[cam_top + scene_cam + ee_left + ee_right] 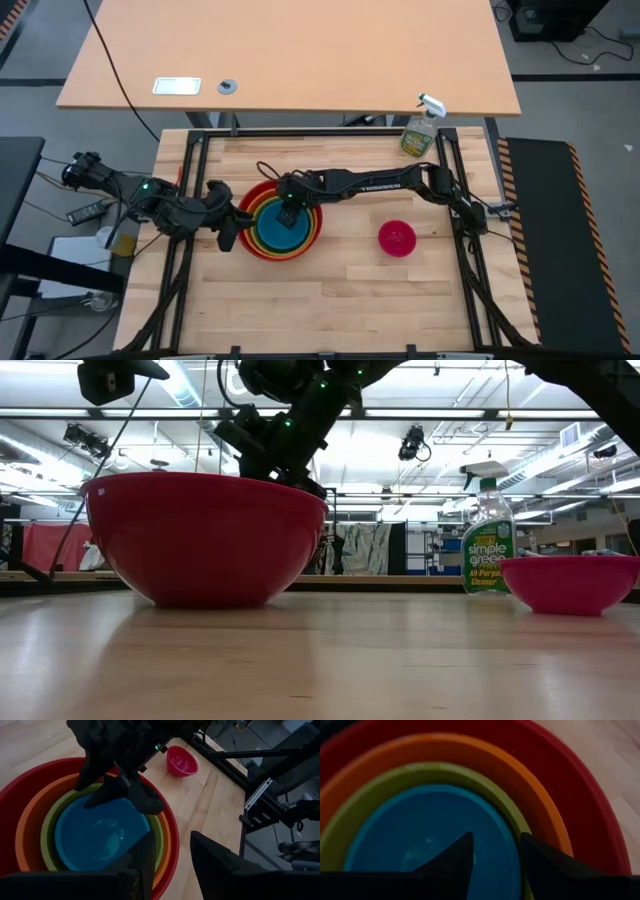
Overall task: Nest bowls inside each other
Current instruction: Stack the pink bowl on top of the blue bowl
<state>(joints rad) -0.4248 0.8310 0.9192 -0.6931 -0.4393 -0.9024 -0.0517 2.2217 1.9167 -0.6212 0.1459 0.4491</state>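
4 nested bowls on the counter (350, 290): red bowl (252, 195) outermost, then orange bowl (311, 232), green bowl (263, 214), blue bowl (284, 234). Right tool (288, 217), fingers spread, above the blue bowl, empty. Left tool (229, 237), spread, at the red rim. Pink bowl (396, 238) apart, right of the stack.

Red bowl (262, 192), orange bowl (255, 225), green bowl (264, 216), blue bowl (284, 234); pink bowl (396, 238). Pale wood table (380, 300). Bottle (419, 135) seemingly green-labelled.
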